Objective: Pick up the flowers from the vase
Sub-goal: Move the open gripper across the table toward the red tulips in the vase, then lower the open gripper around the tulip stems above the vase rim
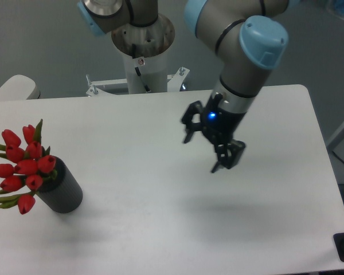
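One fixed view is all we have, so we read everything from it. We see the gripper [203, 153] hanging above the middle of the white table [160, 229], its two fingers spread well apart with nothing between them. The flowers [22, 167] lie far to its left and somewhat nearer to us, at the table's left edge: a bunch of red tulip buds with green leaves, seated in the mouth of the vase [61, 190], a dark cylinder that stands on the table and, from this high angle, appears to lean with its mouth pointing up and to the left. The long axis of the bunch follows that same line, the buds fanning out past the mouth toward the left edge, so we judge the stems would have to be drawn out along it rather than sideways. Between the gripper and the flowers the tabletop carries nothing that we can see, and the approach looks unobstructed. At the far side the arm's base column [142, 54] rises behind the table, well apart from that path. A pale rounded object [14, 87] sits at the far left corner, beyond the vase; we cannot tell what it is.
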Available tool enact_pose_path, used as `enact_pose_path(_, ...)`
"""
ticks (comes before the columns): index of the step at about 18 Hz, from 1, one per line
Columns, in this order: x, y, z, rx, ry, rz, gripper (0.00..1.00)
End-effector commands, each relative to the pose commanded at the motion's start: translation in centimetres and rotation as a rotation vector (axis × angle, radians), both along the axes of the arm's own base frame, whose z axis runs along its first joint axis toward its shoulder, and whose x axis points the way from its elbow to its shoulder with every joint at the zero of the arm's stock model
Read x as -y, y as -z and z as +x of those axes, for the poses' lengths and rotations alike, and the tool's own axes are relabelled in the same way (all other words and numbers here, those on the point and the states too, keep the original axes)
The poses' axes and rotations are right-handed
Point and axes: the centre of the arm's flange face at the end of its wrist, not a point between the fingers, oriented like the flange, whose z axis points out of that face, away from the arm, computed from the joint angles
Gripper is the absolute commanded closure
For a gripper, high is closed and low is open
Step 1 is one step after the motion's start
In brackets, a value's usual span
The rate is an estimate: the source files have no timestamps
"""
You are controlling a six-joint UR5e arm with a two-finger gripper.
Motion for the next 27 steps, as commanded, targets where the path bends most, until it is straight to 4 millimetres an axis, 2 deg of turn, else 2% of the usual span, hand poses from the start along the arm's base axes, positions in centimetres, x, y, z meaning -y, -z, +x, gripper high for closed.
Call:
enact_pose_path(9, -0.4, 3.7, 6.5, 0.151, -0.007, 0.204, 0.00)
enact_pose_path(10, -0.9, 4.1, 8.0, 0.165, 0.014, 0.212, 0.00)
enact_pose_path(13, -1.9, 5.4, 10.8, 0.208, 0.056, 0.218, 0.00)
enact_pose_path(19, -4.2, 6.0, 15.3, 0.255, 0.108, 0.219, 0.00)
enact_pose_path(24, -5.1, 7.0, 17.9, 0.229, 0.121, 0.250, 0.00)
enact_pose_path(27, -5.2, 7.7, 18.0, 0.235, 0.098, 0.249, 0.00)
